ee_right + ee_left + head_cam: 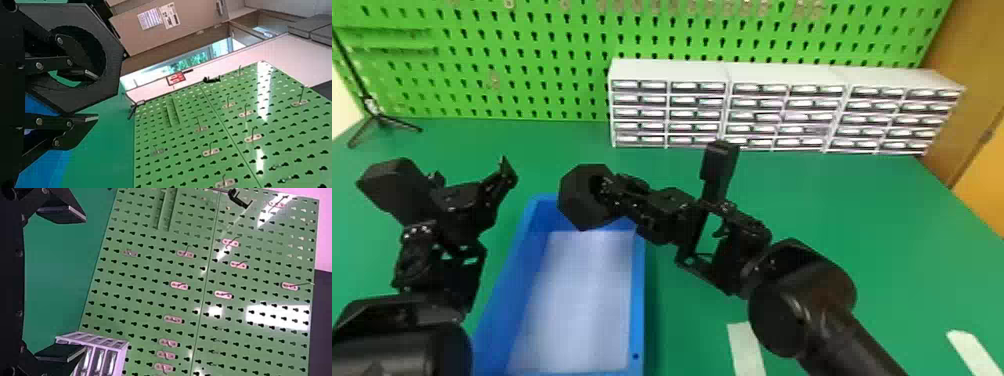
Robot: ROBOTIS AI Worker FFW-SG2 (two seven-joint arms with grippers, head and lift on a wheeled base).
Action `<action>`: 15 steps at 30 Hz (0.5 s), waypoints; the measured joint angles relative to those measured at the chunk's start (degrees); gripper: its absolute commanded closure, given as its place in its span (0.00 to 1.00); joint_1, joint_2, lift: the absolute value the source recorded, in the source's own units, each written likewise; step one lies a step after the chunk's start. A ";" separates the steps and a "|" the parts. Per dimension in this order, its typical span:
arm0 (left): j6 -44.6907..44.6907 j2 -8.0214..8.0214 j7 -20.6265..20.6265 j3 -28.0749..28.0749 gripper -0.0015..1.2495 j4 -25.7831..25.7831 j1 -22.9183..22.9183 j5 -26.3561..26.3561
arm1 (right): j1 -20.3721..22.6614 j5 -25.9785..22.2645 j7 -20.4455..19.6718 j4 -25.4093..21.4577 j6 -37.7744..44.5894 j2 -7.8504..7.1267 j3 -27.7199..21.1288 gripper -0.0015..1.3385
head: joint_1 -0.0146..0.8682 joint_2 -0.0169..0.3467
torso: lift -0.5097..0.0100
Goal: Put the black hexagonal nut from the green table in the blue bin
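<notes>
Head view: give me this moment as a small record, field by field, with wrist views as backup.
object: black hexagonal nut
held by: right gripper, one finger through the hole, the other outside
nut position: raised, overlapping the far end of the blue bin
left gripper: open, left of the bin
background: white drawer units, green pegboard
status: nut not yet released

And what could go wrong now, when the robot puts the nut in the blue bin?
The black nut might slip: the right gripper grips only one side of its ring. It's around the far edge of the blue bin, so it could bump that or drop outside. The left gripper, left of the bin, might get in the way.
</notes>
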 measured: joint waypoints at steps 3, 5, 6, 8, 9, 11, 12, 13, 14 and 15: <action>0.00 0.00 0.00 -0.09 0.10 0.09 -0.18 0.00 | -0.38 -0.26 0.00 0.02 0.18 0.05 0.93 0.68 | 0.80 0.07 | 0.79; 0.00 0.00 0.00 -0.17 0.10 0.14 -0.31 0.00 | -0.54 -0.34 0.00 0.13 0.22 0.14 1.32 0.68 | 0.80 0.07 | 0.79; 0.00 0.00 0.00 -0.21 0.10 0.15 -0.36 0.00 | -0.56 -0.36 0.00 0.16 0.23 0.23 1.41 0.68 | 0.80 0.07 | 0.79; 0.00 0.00 0.00 -0.29 0.10 0.17 -0.44 0.00 | -0.57 -0.38 0.00 0.22 0.33 0.54 1.42 0.68 | 0.80 0.07 | 0.79; 0.00 0.00 0.00 -0.31 0.10 0.17 -0.47 -0.01 | -0.55 -0.38 0.00 0.25 0.41 0.71 1.40 0.68 | 0.80 0.07 | 0.79; 0.00 0.01 0.00 -0.33 0.10 0.18 -0.53 -0.03 | -0.49 -0.38 0.00 0.31 0.56 1.05 1.38 0.65 | 0.80 0.07 | 0.79; 0.00 0.01 0.00 -0.34 0.10 0.18 -0.56 -0.03 | -0.45 -0.36 0.00 0.35 0.61 1.15 1.40 0.61 | 0.80 0.07 | 0.79; 0.00 0.02 0.00 -0.36 0.10 0.18 -0.59 -0.03 | -0.42 -0.31 0.00 0.41 0.64 1.23 1.51 0.55 | 0.80 0.07 | 0.79; 0.00 0.03 0.00 -0.38 0.10 0.18 -0.61 -0.03 | -0.40 -0.28 0.00 0.44 0.66 1.26 1.62 0.46 | 0.80 0.07 | 0.79; 0.00 0.04 0.00 -0.40 0.10 0.18 -0.63 -0.03 | -0.38 -0.26 0.00 0.48 0.71 1.27 1.74 0.39 | 0.80 0.07 | 0.79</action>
